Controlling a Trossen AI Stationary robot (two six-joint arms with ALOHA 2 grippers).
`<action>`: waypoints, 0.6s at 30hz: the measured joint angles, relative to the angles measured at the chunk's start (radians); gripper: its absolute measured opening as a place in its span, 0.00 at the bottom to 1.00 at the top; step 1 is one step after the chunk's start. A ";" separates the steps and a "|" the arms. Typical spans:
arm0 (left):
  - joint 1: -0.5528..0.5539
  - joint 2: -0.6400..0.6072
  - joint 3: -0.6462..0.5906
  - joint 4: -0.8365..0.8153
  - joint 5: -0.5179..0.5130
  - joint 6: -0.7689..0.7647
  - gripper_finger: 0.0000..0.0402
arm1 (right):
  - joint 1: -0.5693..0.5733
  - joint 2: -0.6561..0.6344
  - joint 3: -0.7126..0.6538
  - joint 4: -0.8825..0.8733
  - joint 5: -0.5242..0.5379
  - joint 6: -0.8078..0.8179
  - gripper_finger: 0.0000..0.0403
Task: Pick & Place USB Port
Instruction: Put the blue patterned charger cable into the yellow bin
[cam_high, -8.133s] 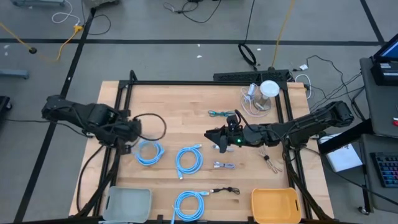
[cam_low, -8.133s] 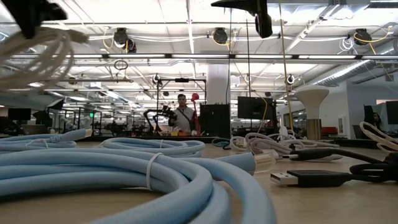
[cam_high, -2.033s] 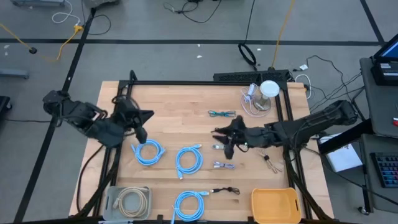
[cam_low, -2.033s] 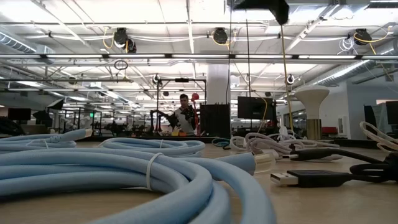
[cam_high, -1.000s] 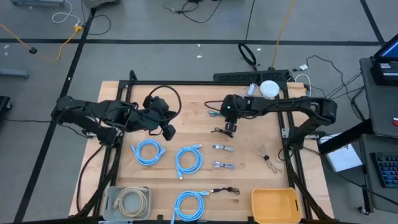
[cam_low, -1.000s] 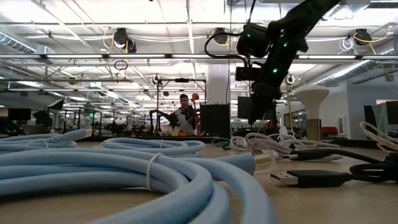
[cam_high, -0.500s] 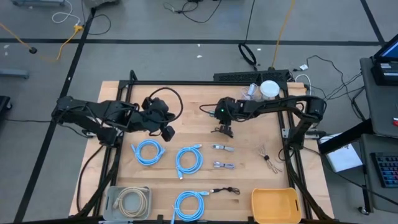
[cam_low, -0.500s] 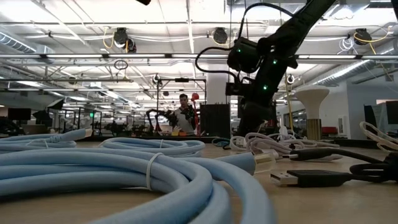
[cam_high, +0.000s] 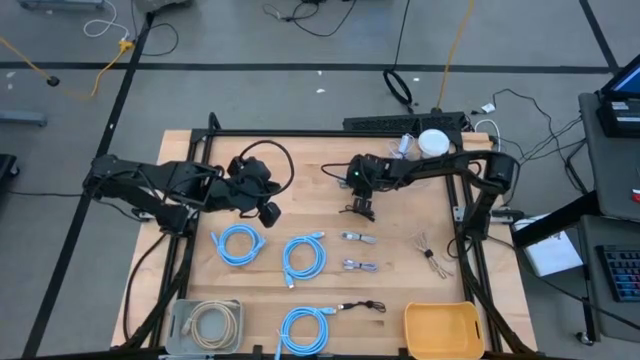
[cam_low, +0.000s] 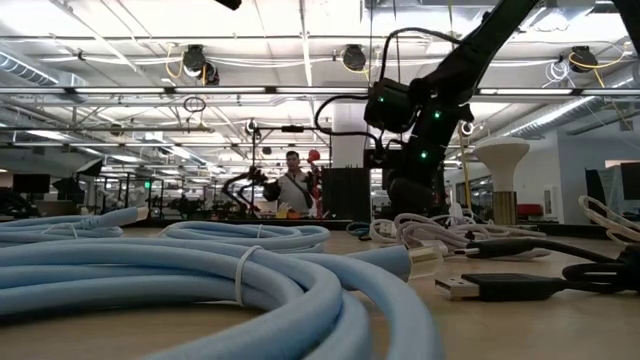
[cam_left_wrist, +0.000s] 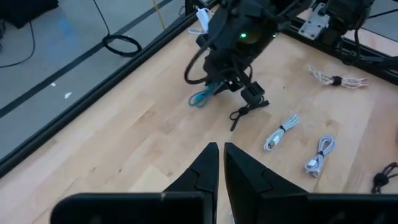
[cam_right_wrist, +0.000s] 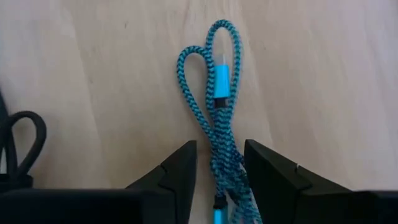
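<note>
A teal braided USB cable (cam_right_wrist: 219, 93) lies bundled on the wooden table, toward its far side. My right gripper (cam_right_wrist: 221, 152) points down over it, open, with one finger on each side of the bundle and a narrow gap to each. In the high view this gripper (cam_high: 357, 186) hides most of the cable. The left wrist view shows the teal cable (cam_left_wrist: 202, 97) under that arm. My left gripper (cam_high: 268, 211) waits left of the table's middle, shut (cam_left_wrist: 221, 155) and touching nothing.
A small black cable (cam_high: 360, 208) lies just near of the right gripper. Two white cables (cam_high: 358, 238) and three blue coils (cam_high: 303, 255) lie farther toward me. A grey bin with a beige coil (cam_high: 205, 322) and an orange bin (cam_high: 443, 330) stand at the near edge.
My right gripper has moved a little toward the table's far side and come down over the teal cable, as the low view shows. The beige cable has gone from my left gripper into the grey bin; the other cables have stayed where they were.
</note>
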 joint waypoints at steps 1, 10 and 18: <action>0.000 0.000 0.000 0.000 0.007 0.000 0.06 | -0.007 0.003 0.001 0.002 -0.010 0.000 0.32; 0.000 0.000 0.000 -0.013 0.036 -0.002 0.06 | -0.034 0.000 0.000 -0.013 -0.092 0.098 0.22; 0.001 0.000 0.000 -0.013 0.015 0.012 0.06 | 0.023 -0.027 0.000 -0.079 -0.140 0.208 0.06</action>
